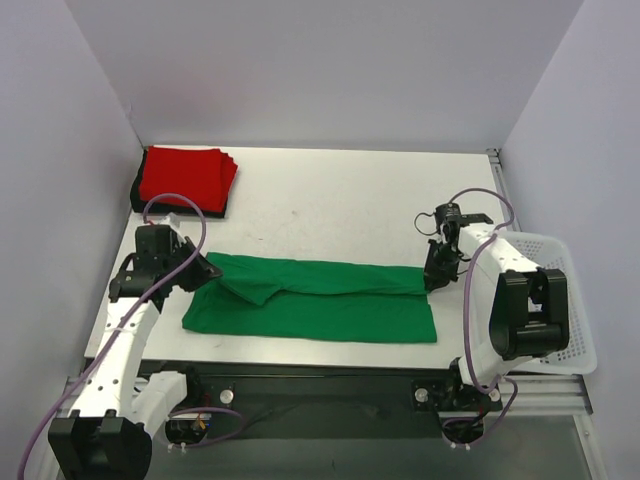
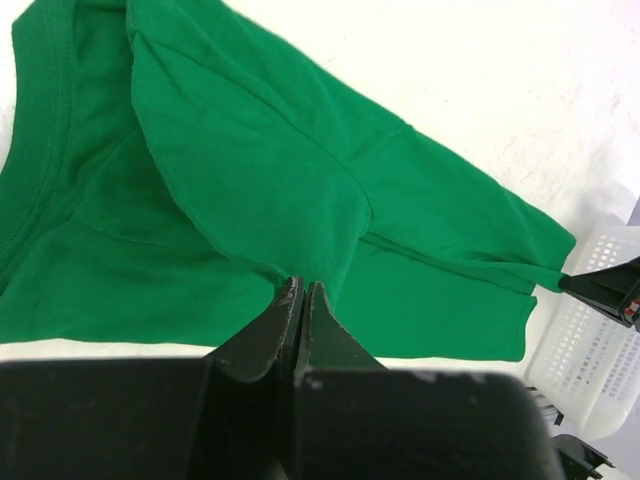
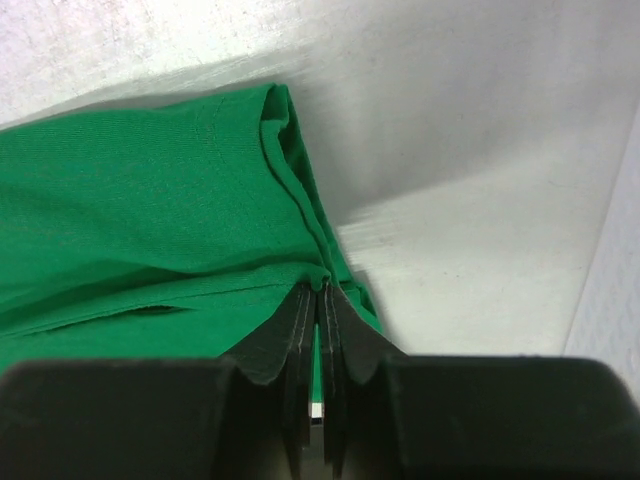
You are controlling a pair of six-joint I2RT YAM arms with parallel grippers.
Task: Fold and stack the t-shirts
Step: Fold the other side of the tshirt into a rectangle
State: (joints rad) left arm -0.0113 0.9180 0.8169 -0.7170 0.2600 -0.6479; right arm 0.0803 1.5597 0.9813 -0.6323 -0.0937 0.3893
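A bright green t-shirt [image 1: 330, 305] lies as a long band across the near part of the table, its far edge folded over toward me. My left gripper [image 1: 207, 270] is at the shirt's left end, shut, with a ridge of green cloth [image 2: 250, 150] drawn up into its tips [image 2: 300, 285]. At the right end my right gripper [image 1: 436, 278] is shut on the folded corner; green cloth [image 3: 150, 200] is pinched between its tips [image 3: 322, 287]. A folded red t-shirt [image 1: 185, 175] sits at the back left on top of a black one [image 1: 136, 195].
A white mesh basket [image 1: 565, 300] stands on the table's right edge beside the right arm, and it also shows in the left wrist view [image 2: 590, 350]. White walls close in the back and both sides. The table's near edge [image 1: 300, 352] runs just below the shirt.
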